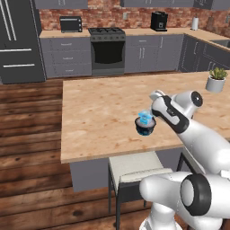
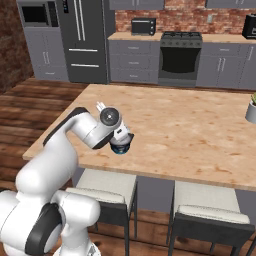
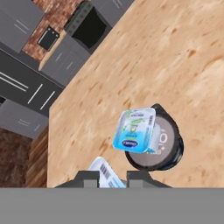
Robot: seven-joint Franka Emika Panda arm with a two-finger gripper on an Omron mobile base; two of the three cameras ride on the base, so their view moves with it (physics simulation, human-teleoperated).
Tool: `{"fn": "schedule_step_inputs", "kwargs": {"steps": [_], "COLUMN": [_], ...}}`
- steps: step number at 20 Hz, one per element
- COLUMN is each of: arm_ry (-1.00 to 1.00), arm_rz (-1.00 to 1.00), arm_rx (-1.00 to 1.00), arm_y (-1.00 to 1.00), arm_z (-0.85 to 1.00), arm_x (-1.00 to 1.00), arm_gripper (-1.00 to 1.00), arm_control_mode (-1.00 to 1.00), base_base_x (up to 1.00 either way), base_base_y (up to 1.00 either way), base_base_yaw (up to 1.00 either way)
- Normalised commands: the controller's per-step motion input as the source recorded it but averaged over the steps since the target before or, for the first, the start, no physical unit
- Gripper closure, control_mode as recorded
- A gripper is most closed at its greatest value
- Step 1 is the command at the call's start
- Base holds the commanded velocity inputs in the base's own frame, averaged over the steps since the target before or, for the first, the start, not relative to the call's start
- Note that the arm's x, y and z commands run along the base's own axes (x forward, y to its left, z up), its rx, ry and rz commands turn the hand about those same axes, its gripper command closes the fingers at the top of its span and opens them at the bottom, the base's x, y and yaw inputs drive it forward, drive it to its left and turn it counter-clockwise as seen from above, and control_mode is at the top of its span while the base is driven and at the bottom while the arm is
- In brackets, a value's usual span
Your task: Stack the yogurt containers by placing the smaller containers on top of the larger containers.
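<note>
The dark navy tub stands near the counter's front edge, and a small light-blue yogurt cup rests on top of it. In the hand view that cup sits tilted and off-centre toward the left of the tub's pale grey lid. My gripper hovers just short of the tub, its fingers close together. Between them sticks out a second pale-blue and white cup with a barcode, mostly hidden. In the right base view my hand covers only the upper part of the tub.
The wooden island counter stretches wide to the left and behind the tub. A white plant pot stands at its far right. Two stools are tucked under the front edge. Stove and fridge line the far wall.
</note>
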Motion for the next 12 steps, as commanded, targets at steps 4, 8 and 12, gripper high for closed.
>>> {"fn": "schedule_step_inputs", "kwargs": {"steps": [4,8,12], "arm_ry": [0.00,0.00,0.00], "arm_rz": [0.00,0.00,0.00], "arm_rx": [0.00,0.00,0.00], "arm_y": [0.00,0.00,0.00], "arm_z": [-0.11,-0.11,-0.08], "arm_x": [0.09,0.10,0.09], "arm_gripper": [1.00,1.00,1.00], "arm_control_mode": [-1.00,-1.00,-1.00], "base_base_x": [0.00,0.00,0.00], "base_base_y": [0.00,0.00,0.00], "base_base_yaw": [0.00,0.00,0.00]}}
